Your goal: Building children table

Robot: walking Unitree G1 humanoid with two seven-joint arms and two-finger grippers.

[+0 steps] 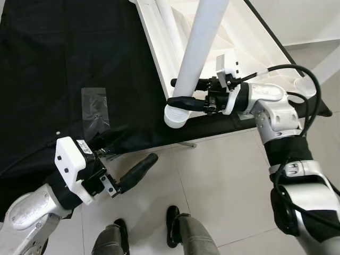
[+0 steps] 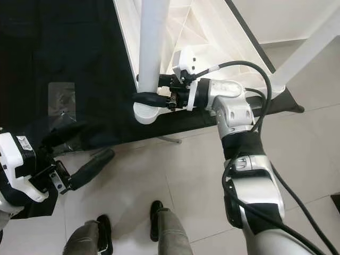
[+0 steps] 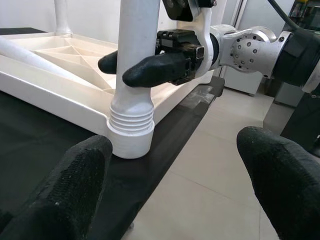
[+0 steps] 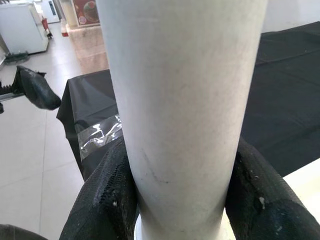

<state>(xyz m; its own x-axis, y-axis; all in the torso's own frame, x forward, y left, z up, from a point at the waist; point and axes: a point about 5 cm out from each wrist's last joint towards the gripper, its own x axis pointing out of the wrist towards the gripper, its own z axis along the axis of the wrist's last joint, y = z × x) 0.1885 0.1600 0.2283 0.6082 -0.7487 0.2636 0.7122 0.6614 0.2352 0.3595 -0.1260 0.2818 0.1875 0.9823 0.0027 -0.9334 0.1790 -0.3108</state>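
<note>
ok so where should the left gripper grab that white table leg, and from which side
Grip the smooth round shaft of the white table leg above the ribbed collar, which would seat the pads unevenly. The right gripper already clamps the shaft just above the collar, so the left gripper, open below the table edge, should probably come in higher from the opposite side.

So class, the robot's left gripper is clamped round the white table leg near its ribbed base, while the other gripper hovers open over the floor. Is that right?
Not quite. It is the right gripper that clamps the white table leg near its ribbed base, as the left eye view shows. The left gripper is the one that hovers open over the floor.
</note>
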